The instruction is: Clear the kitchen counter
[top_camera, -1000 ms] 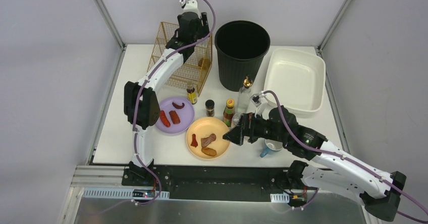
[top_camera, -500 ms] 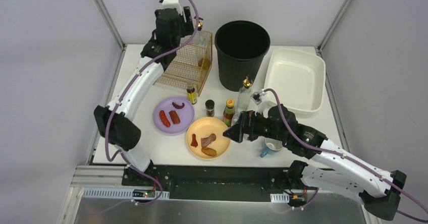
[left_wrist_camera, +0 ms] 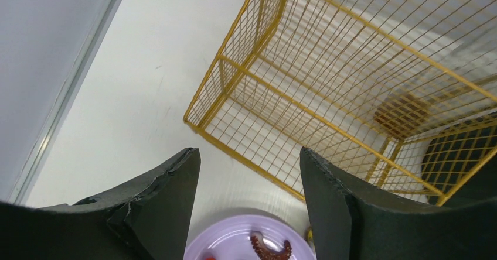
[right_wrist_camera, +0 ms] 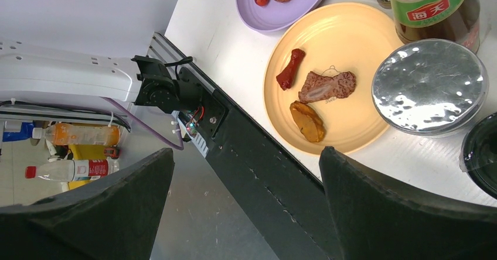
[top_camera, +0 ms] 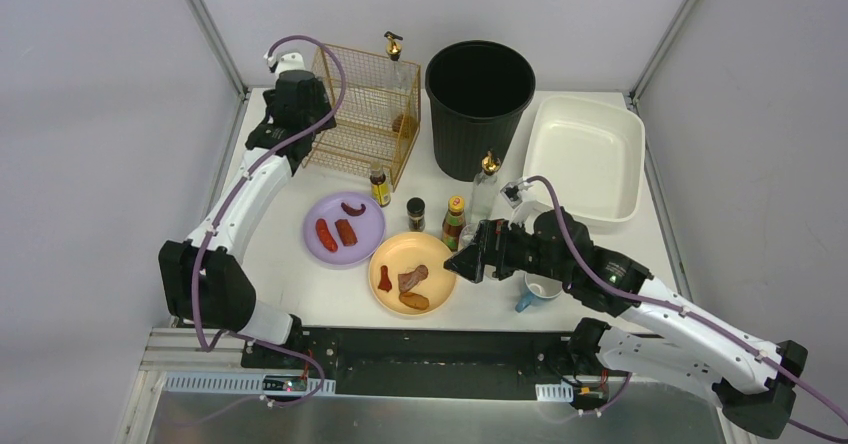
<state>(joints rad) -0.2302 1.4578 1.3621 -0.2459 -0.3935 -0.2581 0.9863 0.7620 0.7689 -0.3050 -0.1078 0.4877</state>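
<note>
Tabletop (top_camera: 290,284), the white kitchen counter of the task, lay between the 2 arms and the back wall and was far from clear. It carried a purple plate (top_camera: 368,242) with 3 scraps of food, a yellow plate (top_camera: 405,249) with 3 more, 4 small bottles and jars (top_camera: 415,214) in a loose row behind the plates, and a mug (top_camera: 540,286) half hidden under the right arm. Behind these stood a yellow wire basket (top_camera: 365,104), a black bin (top_camera: 478,104) and a white tub (top_camera: 585,159). The main change over the last second was on the left: the left arm, which had been stretched over the top of the basket, had swung back and out to the basket's left side. That uncovered a pump-topped bottle (top_camera: 393,52) standing at the basket's far right corner, seemingly inside it. The left gripper (left_wrist_camera: 249,160) now looked down at the basket's near corner and the purple plate's edge, its fingers apart with nothing between them. This read as 1 item just put away and the arm free for another. The right gripper (right_wrist_camera: 246,151) had hardly moved; it hung well above the yellow plate's right edge, fingers spread wide and empty, with the food scraps in its wrist view. Most of the work appeared to remain: both plates, their food, the bottles and the mug.
</note>
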